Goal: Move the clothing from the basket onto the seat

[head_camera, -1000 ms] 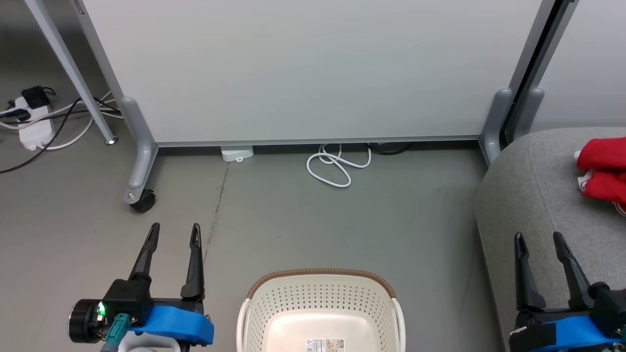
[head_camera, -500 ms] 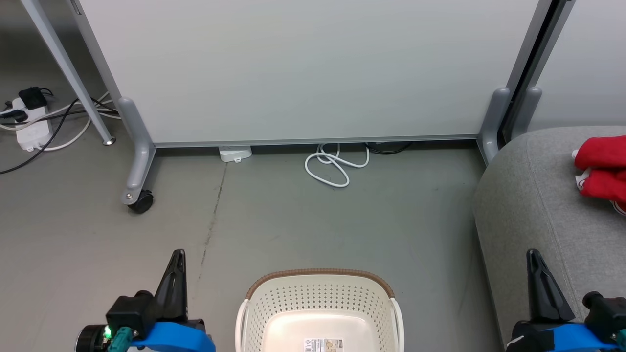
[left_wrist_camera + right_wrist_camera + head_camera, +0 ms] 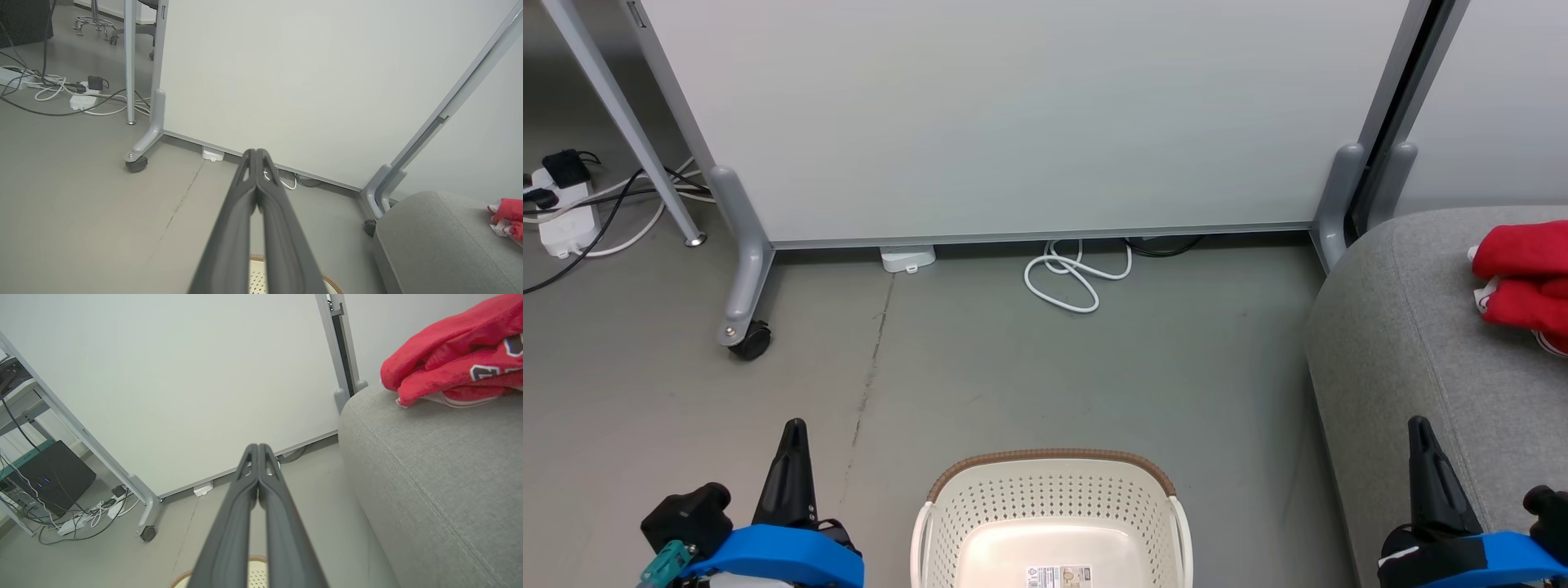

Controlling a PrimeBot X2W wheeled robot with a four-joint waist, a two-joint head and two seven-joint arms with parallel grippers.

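Observation:
The red jersey (image 3: 1523, 282) lies bunched on the grey seat (image 3: 1413, 343) at the right edge of the head view; its lettering shows in the right wrist view (image 3: 457, 371), and it peeks in at the far right of the left wrist view (image 3: 506, 216). The cream basket (image 3: 1054, 514) with its brown rim stands on the floor at bottom centre, holding just a label sticker. My left gripper (image 3: 792, 433) is shut left of the basket, with nothing in it. My right gripper (image 3: 1421, 433) is shut over the seat's front, well short of the jersey.
A white partition panel (image 3: 1013, 114) on grey wheeled legs (image 3: 739, 286) stands behind the floor area. A coiled white cable (image 3: 1070, 278) lies at its base. A power strip with cords (image 3: 560, 212) sits at the far left, beside a slanted grey pole (image 3: 621, 122).
Both grippers went from open to shut and drew back toward the bottom of the head view. The camera has shifted slightly, so the scene has slid left.

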